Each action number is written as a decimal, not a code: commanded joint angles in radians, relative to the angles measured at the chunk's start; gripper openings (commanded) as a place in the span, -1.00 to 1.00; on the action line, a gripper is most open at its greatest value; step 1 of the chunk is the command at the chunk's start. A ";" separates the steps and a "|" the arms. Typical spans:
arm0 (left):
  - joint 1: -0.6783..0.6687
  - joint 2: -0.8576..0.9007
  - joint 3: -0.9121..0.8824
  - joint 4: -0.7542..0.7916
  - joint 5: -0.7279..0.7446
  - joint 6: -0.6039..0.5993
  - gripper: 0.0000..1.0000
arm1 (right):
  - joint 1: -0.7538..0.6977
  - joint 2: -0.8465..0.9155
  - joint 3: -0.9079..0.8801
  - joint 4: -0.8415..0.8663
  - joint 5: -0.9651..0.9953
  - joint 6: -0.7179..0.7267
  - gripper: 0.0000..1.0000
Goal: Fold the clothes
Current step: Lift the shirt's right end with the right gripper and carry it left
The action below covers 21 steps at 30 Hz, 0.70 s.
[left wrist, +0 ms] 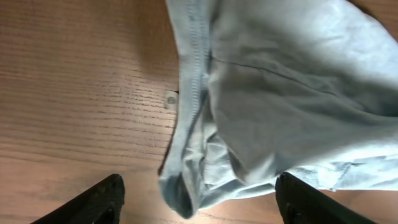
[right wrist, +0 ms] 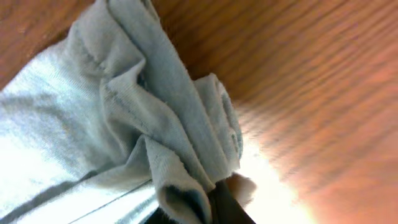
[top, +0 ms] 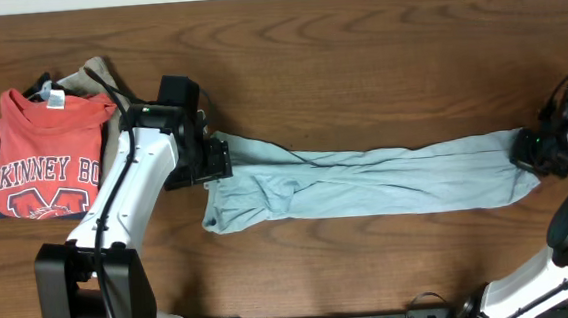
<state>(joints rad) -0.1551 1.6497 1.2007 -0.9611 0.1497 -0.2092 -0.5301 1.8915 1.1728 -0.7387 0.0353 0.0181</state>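
The pale blue-grey garment (top: 366,181) lies stretched in a long band across the table. My left gripper (top: 216,160) is at its left end, jaws open wide, with the fabric (left wrist: 186,186) lying on the table below the fingertips (left wrist: 198,202). My right gripper (top: 534,150) is at the right end, shut on a bunched corner of the garment (right wrist: 180,143); fabric folds over the dark finger (right wrist: 214,208) there.
A red T-shirt with white lettering (top: 48,155) lies on an olive-tan folded garment (top: 98,77) at the left of the wooden table (top: 358,64). A small white mark (left wrist: 171,99) sits on the wood beside the garment's hem.
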 commanded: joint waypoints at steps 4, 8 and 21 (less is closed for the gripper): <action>0.002 0.013 -0.007 0.000 -0.012 -0.008 0.64 | 0.013 0.010 0.144 -0.093 0.035 0.003 -0.90; 0.002 0.013 -0.007 0.002 -0.012 -0.008 0.65 | 0.056 0.010 0.177 -0.142 -0.007 0.003 -0.93; 0.002 0.013 -0.007 0.002 -0.012 -0.008 0.66 | 0.368 -0.027 0.181 -0.264 -0.174 0.004 -0.97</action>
<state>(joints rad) -0.1551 1.6497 1.2007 -0.9600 0.1501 -0.2100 -0.2222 1.8969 1.3365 -0.9878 -0.0647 0.0181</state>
